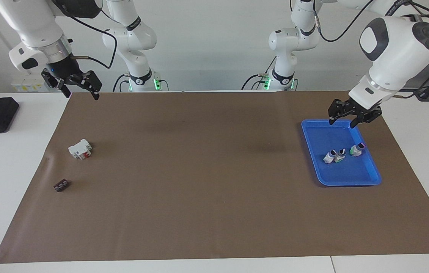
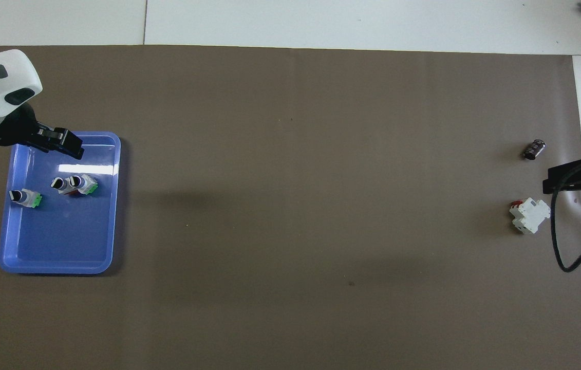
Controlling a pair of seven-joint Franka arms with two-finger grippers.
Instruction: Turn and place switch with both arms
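The right gripper (image 1: pixel 79 91) waits with fingers wide and empty over the right-hand side of the brown mat (image 1: pixel 206 170), at the right arm's end. The left gripper (image 1: pixel 345 120) hangs above the blue tray's (image 1: pixel 351 182) nearer rim, jaws apart and holding nothing. The switch (image 2: pixel 60 185) lies inside the tray, touching one green-backed switch (image 2: pixel 85 184), with another (image 2: pixel 24 197) just beside. The placing looks done, so the arm should clear by going straight up, fingers spread, well off the knobs. The tray is glossy plastic with rounded corners and a raised lip, and the mat is dull and papery. Farther out lie a blocky white breaker (image 1: pixel 80 148) and a small dark part (image 1: pixel 62 185).
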